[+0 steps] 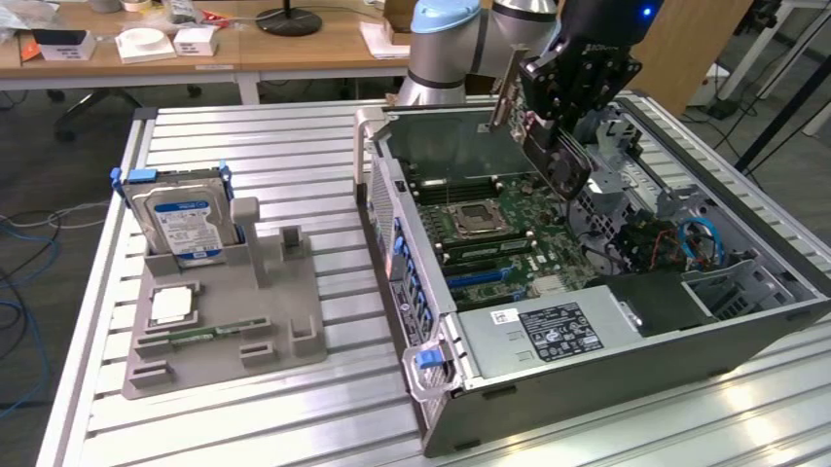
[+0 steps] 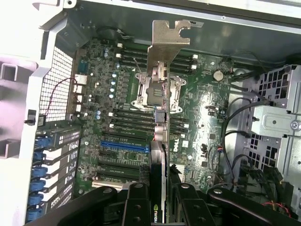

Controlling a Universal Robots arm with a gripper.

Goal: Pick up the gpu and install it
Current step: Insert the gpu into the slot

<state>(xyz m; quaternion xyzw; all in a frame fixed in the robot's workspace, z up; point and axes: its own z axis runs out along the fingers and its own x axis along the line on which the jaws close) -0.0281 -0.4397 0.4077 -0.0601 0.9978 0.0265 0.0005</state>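
The gpu (image 1: 556,163) (image 2: 165,47) is gripped edge-on between the closed end effector (image 1: 563,119) (image 2: 158,190) fingers. It is held tilted above the motherboard (image 1: 500,229), inside the open computer case (image 1: 649,355).

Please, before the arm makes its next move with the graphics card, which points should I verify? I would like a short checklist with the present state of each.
1. Grip: the pincer is shut on the gpu, which sits firmly in it: ok.
2. The gpu is clear of the motherboard: ok, it seems to hang above it in the exterior view.
3. The blue slot is empty: ok.
4. The card is parallel to the blue slot: not ok, in the wrist view it runs across it.
5. The cables are away from the card: ok, they lie apart from it.
6. The rear opening for the bracket is free: cannot tell.
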